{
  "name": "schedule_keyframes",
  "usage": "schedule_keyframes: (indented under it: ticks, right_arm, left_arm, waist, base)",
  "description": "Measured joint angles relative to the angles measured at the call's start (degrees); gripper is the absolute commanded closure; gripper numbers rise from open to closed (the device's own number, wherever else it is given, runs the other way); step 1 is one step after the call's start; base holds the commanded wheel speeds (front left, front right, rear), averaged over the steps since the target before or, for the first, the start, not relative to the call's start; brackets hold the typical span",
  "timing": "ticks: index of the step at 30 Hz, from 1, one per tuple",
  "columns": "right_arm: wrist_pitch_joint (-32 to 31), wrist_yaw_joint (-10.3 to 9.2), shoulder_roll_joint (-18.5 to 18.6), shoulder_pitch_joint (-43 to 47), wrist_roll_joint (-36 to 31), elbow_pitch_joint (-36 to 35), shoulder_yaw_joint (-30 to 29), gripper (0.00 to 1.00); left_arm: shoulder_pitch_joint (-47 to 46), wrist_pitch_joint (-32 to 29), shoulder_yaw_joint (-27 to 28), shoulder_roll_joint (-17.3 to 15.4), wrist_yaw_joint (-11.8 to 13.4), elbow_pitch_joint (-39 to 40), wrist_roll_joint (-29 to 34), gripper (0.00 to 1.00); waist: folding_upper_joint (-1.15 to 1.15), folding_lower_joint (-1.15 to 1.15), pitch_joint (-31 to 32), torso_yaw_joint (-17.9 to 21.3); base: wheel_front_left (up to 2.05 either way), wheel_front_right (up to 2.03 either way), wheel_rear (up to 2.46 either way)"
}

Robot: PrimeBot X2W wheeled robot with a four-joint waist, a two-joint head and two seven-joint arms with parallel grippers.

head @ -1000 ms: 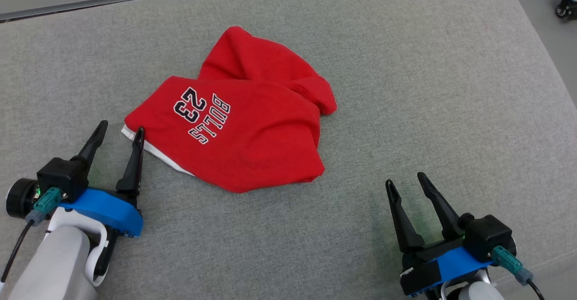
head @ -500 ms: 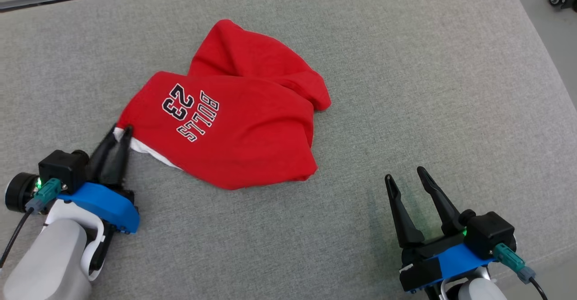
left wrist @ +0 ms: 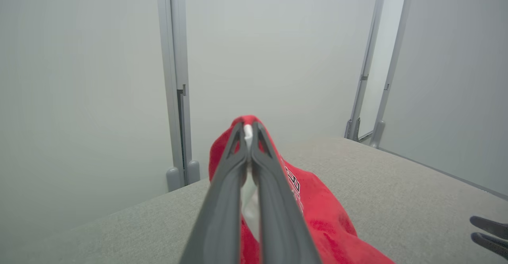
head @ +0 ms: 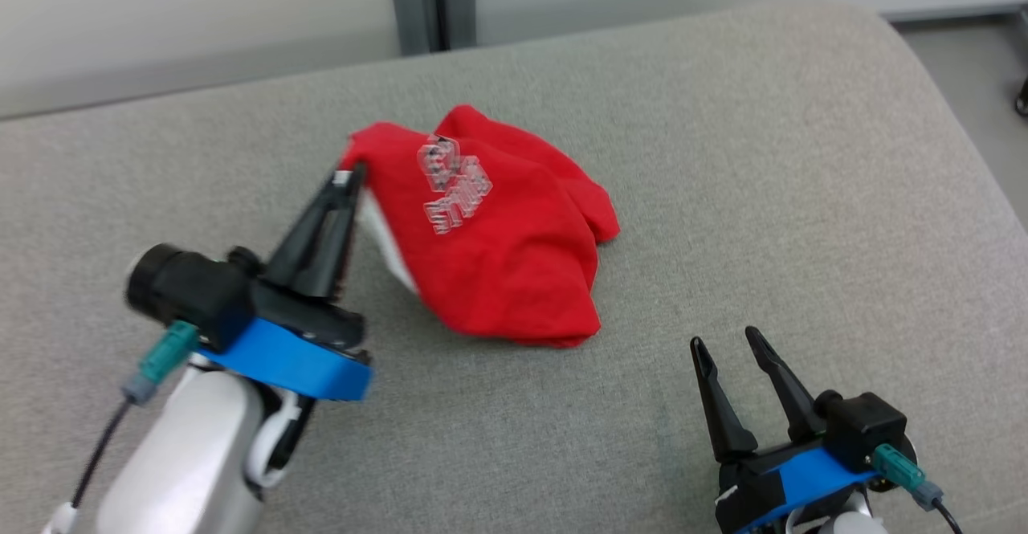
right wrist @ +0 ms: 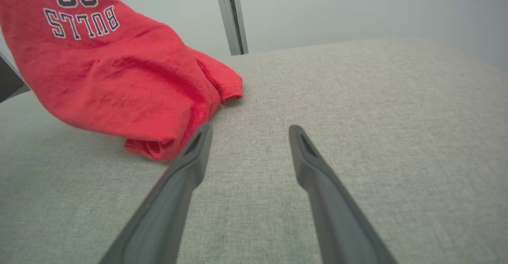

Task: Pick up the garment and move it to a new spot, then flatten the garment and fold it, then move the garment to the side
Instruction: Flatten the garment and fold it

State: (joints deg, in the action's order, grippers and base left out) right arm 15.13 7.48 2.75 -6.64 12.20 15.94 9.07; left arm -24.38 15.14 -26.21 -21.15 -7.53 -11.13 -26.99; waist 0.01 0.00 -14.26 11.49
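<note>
A red garment with white "BULLS 23" lettering hangs by its white-lined corner from my left gripper, which is shut on it and raised above the grey cushion. Its lower part still rests on the cushion. In the left wrist view the shut fingers pinch the white edge with the red garment draping below. In the right wrist view the garment lies to the upper left. My right gripper stands open at the lower right, apart from the cloth; its fingers hold nothing.
The grey cushion spreads wide to the right and front, its rounded edge at the far right. Grey posts stand behind it against a pale wall. A dark wheel sits on the floor at the right edge.
My left gripper shut on the garment's white-lined corner and lifted it up and to the right, peeling the cloth off the cushion. The head camera tilted up. The right gripper stayed put.
</note>
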Motion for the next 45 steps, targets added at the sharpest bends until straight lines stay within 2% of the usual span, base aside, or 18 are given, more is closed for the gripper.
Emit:
schedule_keyframes:
  ticks: [7,11,14,17,23,30,34,40,45]
  right_arm:
    - [0.0,0.01,0.0,1.6,0.1,3.0,0.0,0.0]
    - [0.0,0.0,0.0,2.4,0.1,4.0,-0.3,0.0]
    - [0.0,0.01,0.0,2.6,0.1,4.2,-0.3,0.0]
    - [0.0,0.0,0.0,3.0,0.2,4.0,-0.2,0.0]
    - [0.0,0.0,0.0,3.1,1.0,3.4,0.1,0.0]
    - [0.0,0.0,0.0,2.5,1.5,3.3,0.3,0.0]
    - [0.0,0.0,0.0,1.9,1.5,2.9,0.2,0.0]
    - [0.0,0.0,0.0,1.9,1.1,3.4,-0.9,0.0]
    - [0.0,0.01,0.0,2.3,1.1,4.2,-0.7,0.0]
  left_arm:
    - [-0.8,0.0,-7.1,4.5,0.0,9.5,1.4,1.0]
    - [-2.4,0.0,-9.9,8.9,0.0,12.0,0.3,1.0]
    - [-3.3,0.0,-8.4,12.8,0.0,12.6,-0.8,1.0]
    - [-4.0,0.0,-4.7,14.8,0.0,11.5,-0.1,1.0]
    - [-5.6,0.0,-2.2,15.2,0.0,10.5,1.7,1.0]
    - [-5.4,0.0,-0.3,11.4,0.0,4.1,3.5,1.0]
    - [-4.7,0.0,1.8,10.8,0.0,2.1,3.1,1.0]
    - [-4.7,0.0,5.3,10.8,0.0,5.2,4.2,1.0]
    - [-5.8,0.0,7.4,12.5,0.0,9.3,5.6,1.0]
  waist:
    - [-0.01,-0.01,6.0,-1.0]
    - [-0.01,-0.01,8.3,-0.8]
    - [-0.01,-0.02,9.2,-0.3]
    - [-0.02,-0.01,9.0,0.1]
    - [-0.02,0.0,7.3,0.3]
    - [-0.01,0.0,5.8,-0.4]
    - [-0.01,0.0,5.1,-1.1]
    - [-0.01,0.0,6.5,-2.7]
    - [-0.01,0.0,9.1,-3.9]
  base:
    - [0.0,0.0,0.0]
    - [0.0,0.0,0.0]
    - [0.0,0.0,0.0]
    - [0.0,0.0,0.0]
    - [0.0,0.0,0.0]
    - [0.0,0.0,0.0]
    - [0.0,0.0,0.0]
    - [0.0,0.0,0.0]
    - [0.0,0.0,0.0]
